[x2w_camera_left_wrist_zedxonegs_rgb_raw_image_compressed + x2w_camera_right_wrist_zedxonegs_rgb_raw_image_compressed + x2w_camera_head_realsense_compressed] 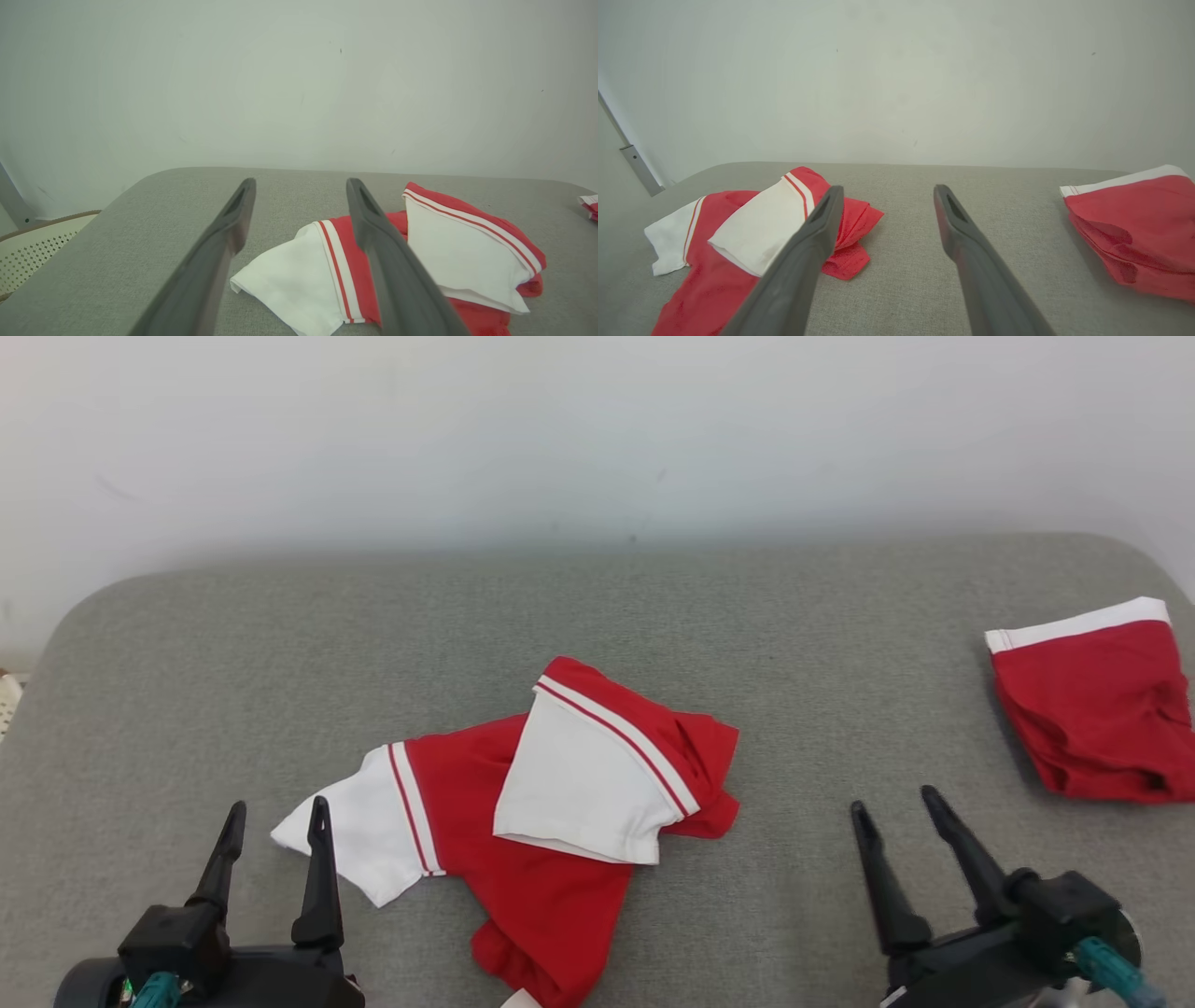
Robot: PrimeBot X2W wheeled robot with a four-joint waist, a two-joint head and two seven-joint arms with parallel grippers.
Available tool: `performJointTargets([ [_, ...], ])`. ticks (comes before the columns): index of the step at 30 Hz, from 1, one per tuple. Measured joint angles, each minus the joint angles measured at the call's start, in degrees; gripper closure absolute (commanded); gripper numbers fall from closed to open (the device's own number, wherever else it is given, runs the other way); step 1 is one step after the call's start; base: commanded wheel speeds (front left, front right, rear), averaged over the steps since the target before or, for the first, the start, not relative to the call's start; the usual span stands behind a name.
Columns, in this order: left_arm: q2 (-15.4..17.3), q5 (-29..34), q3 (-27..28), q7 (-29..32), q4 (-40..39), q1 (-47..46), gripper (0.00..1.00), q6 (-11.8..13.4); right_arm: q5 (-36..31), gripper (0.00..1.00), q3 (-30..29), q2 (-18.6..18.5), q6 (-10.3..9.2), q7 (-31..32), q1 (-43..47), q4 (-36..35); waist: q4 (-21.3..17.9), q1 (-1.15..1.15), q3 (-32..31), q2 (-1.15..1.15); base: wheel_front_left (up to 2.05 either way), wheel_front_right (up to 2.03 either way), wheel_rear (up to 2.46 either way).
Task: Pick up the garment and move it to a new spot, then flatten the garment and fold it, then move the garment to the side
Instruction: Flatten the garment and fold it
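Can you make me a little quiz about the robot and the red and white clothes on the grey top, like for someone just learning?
1. True or false: the left gripper is holding the crumpled red and white garment.
2. What lies at the robot's right on the grey surface? A) a blue towel B) a folded red garment with a white band C) a shoe
3. Fill in: the left gripper and the right gripper both have their fingers ___.

Key: 1 false; 2 B; 3 open.
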Motion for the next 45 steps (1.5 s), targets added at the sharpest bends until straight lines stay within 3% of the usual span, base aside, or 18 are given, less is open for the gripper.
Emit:
performJointTargets([
  [6, 0.4, 0.2, -0.5, 0.2, -0.3, -0.8, 0.0, -0.5, -2.0, 0.0, 6.6, 0.0, 0.0, 2.6, -0.4, -1.3, 3.0, 0.0, 0.3, 0.0, 0.0, 0.0, 0.0],
  [11, 0.6, 0.2, -1.0, 0.2, -0.2, -1.9, 0.0, -1.5, -1.5, 0.0, 16.9, -2.4, 0.0, 5.5, -2.0, -1.5, 6.5, 0.0, 0.8, 0.0, 0.0, 0.0, 0.0],
  [12, 0.5, 0.1, -1.2, 0.2, 0.1, -2.1, 0.0, -1.9, -0.6, 0.0, 21.7, -3.7, 0.0, 6.6, -3.3, -1.1, 7.9, 0.0, 1.0, 0.0, 0.0, 0.0, 0.0],
  [16, -0.2, -0.2, -1.7, 0.0, 0.6, -3.1, 0.0, -2.2, 1.3, 0.0, 29.1, -6.1, 0.0, 8.2, -5.6, 0.9, 10.8, 0.0, 1.5, 0.0, 0.0, 0.0, 0.0],
  [26, -2.4, -0.2, -2.6, -1.1, 1.8, -5.0, 0.0, -2.9, 4.5, 0.0, 41.3, -9.6, 0.0, 9.5, -13.2, 9.0, 16.1, 0.0, 3.6, 0.0, 0.0, 0.0, 0.0],
  [34, -4.8, -0.2, -3.7, -1.7, 4.1, -7.2, 0.0, -4.0, 5.9, 0.0, 47.0, -9.7, 0.0, 9.2, -21.9, 21.0, 18.5, 0.0, 6.7, 0.0, 0.0, 0.0, 0.0],
  [41, -5.9, 0.2, -3.5, -2.2, 5.2, -8.0, 0.0, -4.5, 3.4, 0.0, 48.8, -8.7, 0.0, 9.1, -27.2, 29.4, 19.0, 0.01, 8.5, 0.01, 0.0, 0.0, 0.0],
  [42, -6.0, 0.2, -3.5, -2.2, 5.3, -8.0, 0.0, -4.6, 2.9, 0.09, 49.4, -8.4, 0.0, 9.4, -27.8, 30.3, 18.9, 0.01, 8.5, 0.01, 0.0, 0.0, 0.0],
  [43, -6.2, 0.2, -3.4, -2.2, 5.3, -8.1, 0.0, -4.9, 1.7, 0.57, 49.9, -8.3, 0.01, 9.4, -28.5, 31.0, 18.8, 0.01, 8.6, 0.0, 0.0, 0.0, 0.0],
  [45, -6.4, 0.3, -3.3, -2.2, 5.4, -8.4, 0.0, -5.0, 0.8, 1.0, 50.7, -8.1, 0.01, 9.5, -29.6, 32.5, 18.5, 0.0, 8.7, 0.0, 0.0, 0.0, 0.0],
])
